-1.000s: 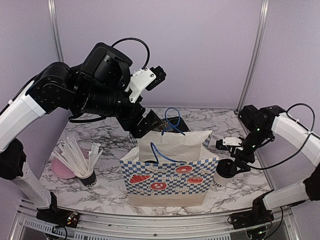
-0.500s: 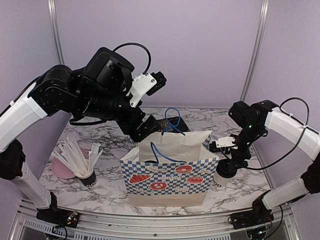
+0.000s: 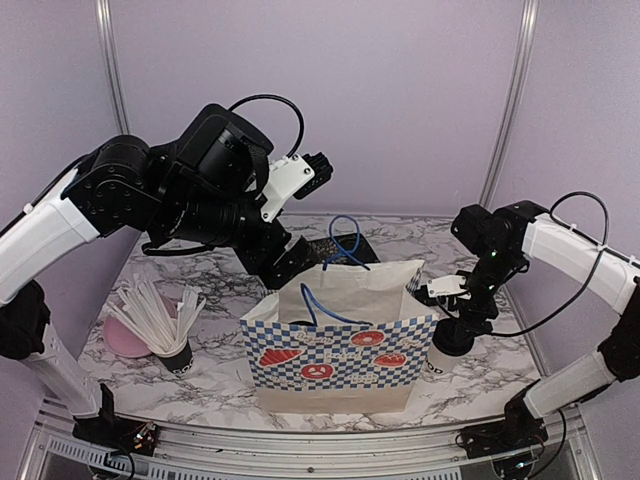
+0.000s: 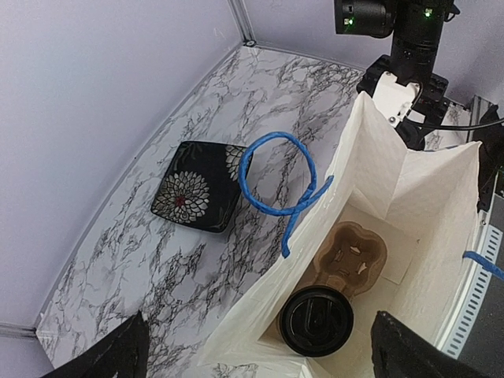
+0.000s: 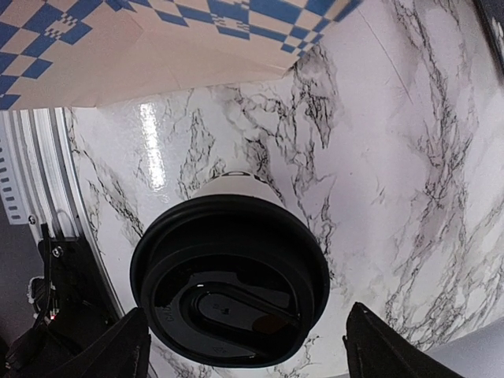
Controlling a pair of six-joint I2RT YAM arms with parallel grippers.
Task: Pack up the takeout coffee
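Observation:
One takeout coffee cup (image 5: 228,279), white with a black lid, stands on the table right of the paper bag (image 3: 340,335); it also shows in the top view (image 3: 437,362). My right gripper (image 5: 248,354) is open just above it, one finger on each side of the lid; it also shows in the top view (image 3: 455,325). The second cup (image 4: 316,320) sits in the brown cardboard tray (image 4: 354,248) inside the bag. My left gripper (image 4: 260,366) is open and empty above the bag's back-left edge; it also shows in the top view (image 3: 285,258).
A black cup of white sticks (image 3: 165,335) and a pink dish (image 3: 122,338) stand at the left. A black floral plate (image 4: 197,185) lies behind the bag. The bag's blue handles (image 4: 279,177) stick up. The table's right edge is close to the outer cup.
My right arm has swung its wrist left and closer over the outer cup. My left arm has moved slightly down above the bag.

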